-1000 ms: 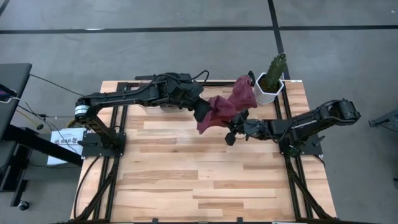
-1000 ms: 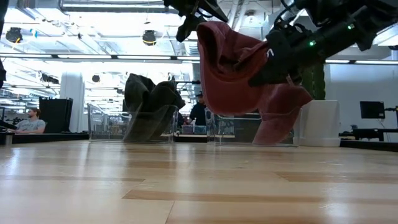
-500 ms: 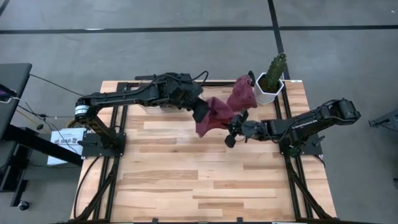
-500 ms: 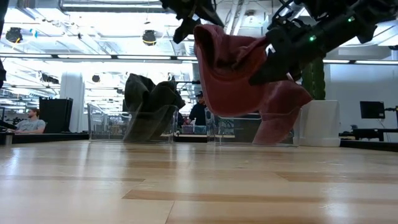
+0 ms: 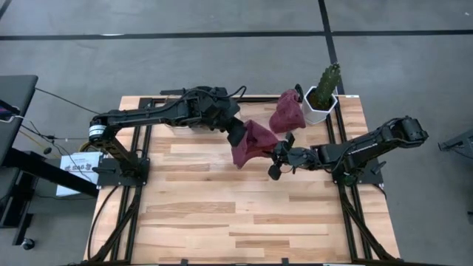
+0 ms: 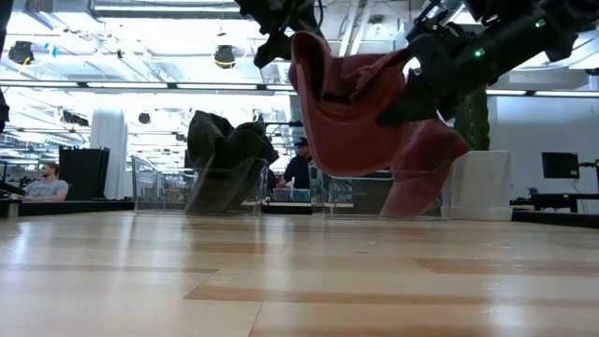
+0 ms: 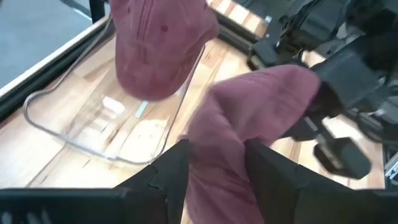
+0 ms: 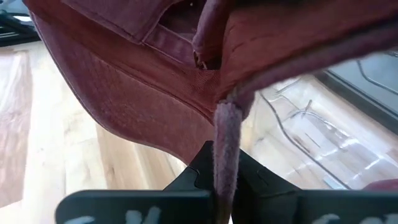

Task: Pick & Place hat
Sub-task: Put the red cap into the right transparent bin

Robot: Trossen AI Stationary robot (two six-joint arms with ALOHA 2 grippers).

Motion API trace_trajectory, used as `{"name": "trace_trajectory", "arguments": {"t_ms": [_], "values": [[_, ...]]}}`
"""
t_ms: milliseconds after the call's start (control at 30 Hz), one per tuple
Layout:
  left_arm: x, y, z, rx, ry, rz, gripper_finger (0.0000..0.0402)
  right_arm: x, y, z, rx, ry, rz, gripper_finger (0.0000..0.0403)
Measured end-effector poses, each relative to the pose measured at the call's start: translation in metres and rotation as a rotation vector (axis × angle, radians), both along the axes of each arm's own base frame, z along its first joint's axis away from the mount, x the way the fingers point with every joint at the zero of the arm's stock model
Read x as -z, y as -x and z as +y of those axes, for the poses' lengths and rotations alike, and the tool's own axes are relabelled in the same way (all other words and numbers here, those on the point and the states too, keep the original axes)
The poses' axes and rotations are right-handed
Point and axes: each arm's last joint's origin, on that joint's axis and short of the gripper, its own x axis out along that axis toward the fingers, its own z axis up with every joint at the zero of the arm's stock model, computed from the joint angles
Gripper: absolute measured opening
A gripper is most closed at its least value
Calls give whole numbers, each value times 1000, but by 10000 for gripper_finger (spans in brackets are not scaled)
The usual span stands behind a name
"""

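Left tool [image 5: 238, 137] just right of centre in the upper half of the high frame, part open around the near end of a maroon hat [image 5: 254, 140]; in the left wrist view, 2 dark fingers [image 7: 171, 168] still apart, with a fold of the maroon cloth [image 7: 249, 118] between them. Right tool [image 5: 278, 157] directly right of that hat in the high frame, its fingers closed on the hat's edge; in the right wrist view, a strip of the maroon fabric [image 8: 227, 137] pinched between the fingertips, with the rest of the hat [image 8: 155, 74] spread across the top of the frame. Hat held off the desk [image 5: 222, 214] by the right tool, hanging in the upper centre of the low frame [image 6: 346, 112] with bare wood beneath it.

Second maroon hat [image 5: 287, 112] up and to the right of the held one in the high frame, apart from it, draped over the edge of a clear plastic bin [image 7: 99, 124]; in the left wrist view, at upper left [image 7: 158, 43], hanging into that bin. White pot [image 5: 320, 106] with a green cactus [image 5: 327, 81] at the desk's upper right corner, just right of the second hat. Dark cloth [image 6: 220, 154] heaped in another clear bin [image 6: 150, 183] at left of centre in the low frame. Person [image 6: 42, 183] seated far off at the left edge of the low frame.
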Motion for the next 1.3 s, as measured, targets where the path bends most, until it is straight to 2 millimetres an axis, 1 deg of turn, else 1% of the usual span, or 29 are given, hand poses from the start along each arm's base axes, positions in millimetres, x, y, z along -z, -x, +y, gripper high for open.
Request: {"name": "trace_trajectory", "arguments": {"t_ms": [167, 633, 700, 800, 867, 967, 1000, 1300], "values": [[4, 3, 3, -10, 8, 47, 153, 0, 1, 6, -23, 2, 0, 6], [4, 4, 3, 12, 37, 42, 153, -1, 0, 6, -48, 47, 5, 6], [4, 4, 3, 12, 37, 42, 148, -2, 0, 6, -48, 48, 4, 6], [4, 4, 3, 12, 37, 42, 120, -1, 0, 6, -49, 49, 4, 6], [4, 4, 3, 20, 31, 43, 85, -1, 0, 6, -49, 49, 5, 6], [4, 4, 3, 50, 14, 46, 22, -1, 0, 6, -49, 49, 5, 9], [4, 4, 3, 55, 11, 46, 13, -1, 0, 6, -49, 49, 5, 10], [3, 2, -4, 101, 28, 42, 9, -1, 0, 6, -58, 63, 11, 21]]}}
